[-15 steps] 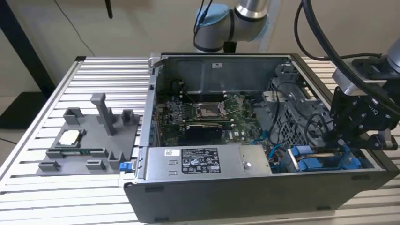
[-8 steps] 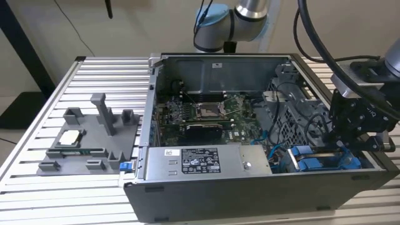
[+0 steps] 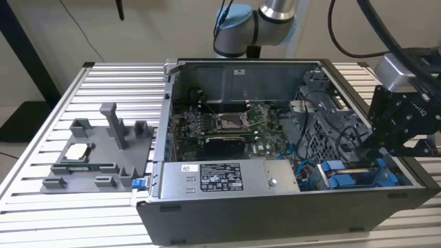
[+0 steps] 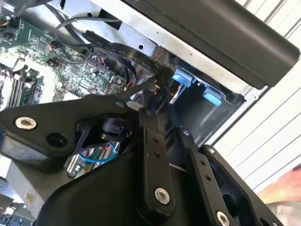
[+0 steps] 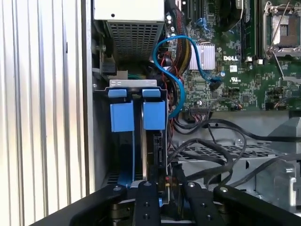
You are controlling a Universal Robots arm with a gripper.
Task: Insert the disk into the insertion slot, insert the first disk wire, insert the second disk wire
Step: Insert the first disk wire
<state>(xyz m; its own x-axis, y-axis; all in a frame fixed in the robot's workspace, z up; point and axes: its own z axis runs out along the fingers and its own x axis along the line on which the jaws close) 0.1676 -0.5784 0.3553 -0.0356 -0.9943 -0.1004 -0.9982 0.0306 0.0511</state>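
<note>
Step in hand, as I read it: first disk wire. Disk insertion looks done.

- Disk (image 5: pixel 145 150) stands on edge in the insertion slot (image 5: pixel 133 84), at the case corner beside the power supply box (image 3: pixel 220 178). In the first wrist view it shows as a thin silver-grey edge, with its blue caddy tab (image 5: pixel 154 115) at the slot's mouth. A second blue tab (image 5: pixel 122 117) sits just beside it. The label face is hidden.
- Gripper (image 3: pixel 372 155) is down inside the case over the slot. In the first wrist view it sits (image 5: pixel 164 184) right at the disk's connector end.
- Fingers (image 5: pixel 144 200) are drawn narrow. They seem to pinch a small dark plug of a disk wire (image 4: pixel 141 87), but the linkage hides most of it, so I wouldn't swear to the grip.
- A loose blue cable (image 5: pixel 176 80) and black cables (image 5: pixel 211 150) crowd the space next to the slot.

My judgement on the next move: the plug must be square to the disk's socket, and the push straight along the disk's edge with no twist. The fingers need to stay clear of the neighbouring cables. A skewed plug would likely jam or bend.

The case sits on the slatted tabletop (image 3: pixel 117 82).
</note>
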